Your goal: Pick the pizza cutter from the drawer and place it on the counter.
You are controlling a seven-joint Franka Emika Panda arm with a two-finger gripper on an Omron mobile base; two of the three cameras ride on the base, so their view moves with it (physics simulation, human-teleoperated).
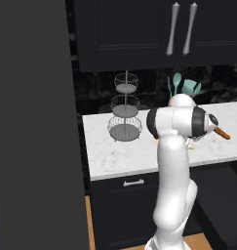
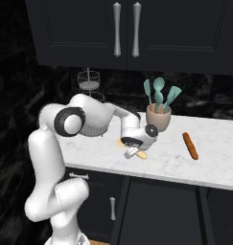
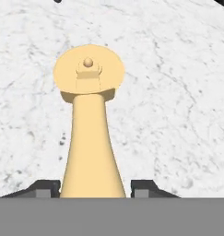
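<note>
Over the white marble desk (image 2: 175, 165) the hand (image 2: 132, 152) reaches low, and the golden pizza cutter (image 3: 89, 115) runs out from between its two dark fingertips (image 3: 45, 188). The tips sit close on either side of the handle and seem clamped on it, though the actual contact is cut off at the bottom of the hand view. Its round wheel lies away from the hand, flat over the marble; whether it touches the surface is hard to tell. Behind the hand stands a tan utensil crock (image 2: 158, 117) holding teal spoons and spatulas (image 2: 159, 95), and an orange-brown, baguette-like loaf (image 2: 190, 145) lies well apart to the right. A three-tier wire basket stand (image 1: 125, 110) stands further left on the desk.
</note>
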